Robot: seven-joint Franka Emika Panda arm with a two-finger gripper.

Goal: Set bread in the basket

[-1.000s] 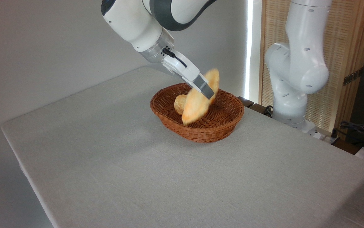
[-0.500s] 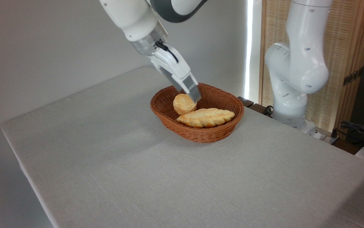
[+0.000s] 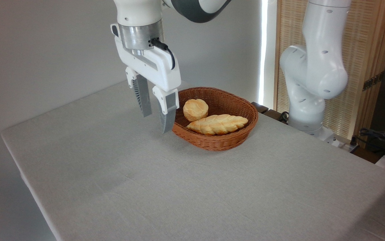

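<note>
The bread [image 3: 217,124], a golden-orange braided loaf with pointed ends, lies flat inside the basket [image 3: 227,142], toward its front wall. Its long axis runs roughly left to right across the picture, with a slight slope: the right tip sits a little higher in the frame and reaches toward the basket's right rim, while the left tip points toward the lower left and ends near the basket's left wall. The loaf spans a good part of the basket's width and lies on its side, not propped up against the wicker. Just behind its left half sits a small round pale bun [image 3: 195,109], touching or nearly touching the loaf; which of the two cannot be told. The basket itself is oval, reddish-brown and woven, and stands on the grey cloth of the desk [image 3: 179,187] near the far edge. The hand [image 3: 156,120] hangs over the desk just to the left of the basket, fingers pointing straight down, spread apart with a clear gap between them and nothing held. The nearer finger [image 3: 168,115] overlaps the basket's left rim in the picture; whether it touches the wicker cannot be told. At the right stands the white base column [image 3: 313,73] of the arm.
</note>
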